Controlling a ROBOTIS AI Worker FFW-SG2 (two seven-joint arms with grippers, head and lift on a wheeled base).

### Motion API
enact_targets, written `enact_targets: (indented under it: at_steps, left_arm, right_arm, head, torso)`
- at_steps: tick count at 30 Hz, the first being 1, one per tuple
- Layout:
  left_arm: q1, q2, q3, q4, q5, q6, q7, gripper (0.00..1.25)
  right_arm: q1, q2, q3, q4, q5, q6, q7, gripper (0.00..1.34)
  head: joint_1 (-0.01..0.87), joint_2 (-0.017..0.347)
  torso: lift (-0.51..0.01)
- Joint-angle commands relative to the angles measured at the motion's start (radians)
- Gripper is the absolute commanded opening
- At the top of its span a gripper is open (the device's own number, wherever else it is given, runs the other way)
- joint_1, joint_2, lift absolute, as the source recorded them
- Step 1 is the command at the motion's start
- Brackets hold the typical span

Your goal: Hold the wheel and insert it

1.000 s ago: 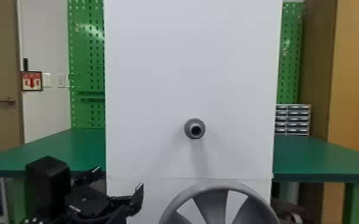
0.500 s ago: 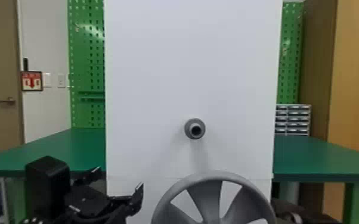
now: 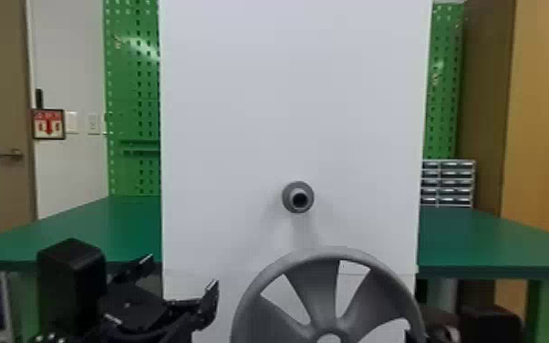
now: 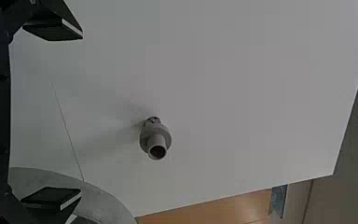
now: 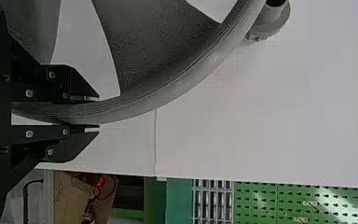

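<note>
My left gripper point(image 3: 180, 273) stands open at the lower left of the head view, left of the grey spoked wheel point(image 3: 321, 283). In the left wrist view, the open left gripper point(image 4: 53, 116) has nothing between its fingers. My right gripper point(image 3: 417, 335) is at the wheel's right edge in the head view. The right wrist view has the right gripper point(image 5: 93, 113) shut on the rim of the wheel point(image 5: 140, 100). A grey hollow peg point(image 3: 298, 197) sticks out of the white panel, above the wheel. The left wrist view has this peg point(image 4: 155, 140) beyond the fingers.
The white panel point(image 3: 241, 137) stands upright in front of a green table point(image 3: 483, 246). Behind are green pegboard point(image 3: 132, 91) and a small drawer unit point(image 3: 456, 182); a wooden cabinet point(image 3: 547, 137) stands at the right.
The wheel has moved up and a little left, then slightly right, held by my right gripper. The left gripper has not moved.
</note>
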Motion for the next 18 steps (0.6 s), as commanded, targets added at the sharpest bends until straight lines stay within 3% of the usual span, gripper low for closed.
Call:
enact_targets:
  at_steps: [1,18]
  left_arm:
    - [-0.002,0.000,0.000,0.000,-0.001,0.000,-0.001,1.15]
    - [-0.006,0.000,-0.006,0.003,-0.004,0.000,0.001,1.15]
  right_arm:
    - [-0.020,0.000,-0.002,-0.017,0.002,0.049,0.000,0.18]
    - [-0.089,-0.003,0.023,-0.025,0.002,0.111,-0.002,0.18]
  head:
    - [0.097,0.015]
    - [0.097,0.015]
  torso:
    - [-0.442]
    - [-0.442]
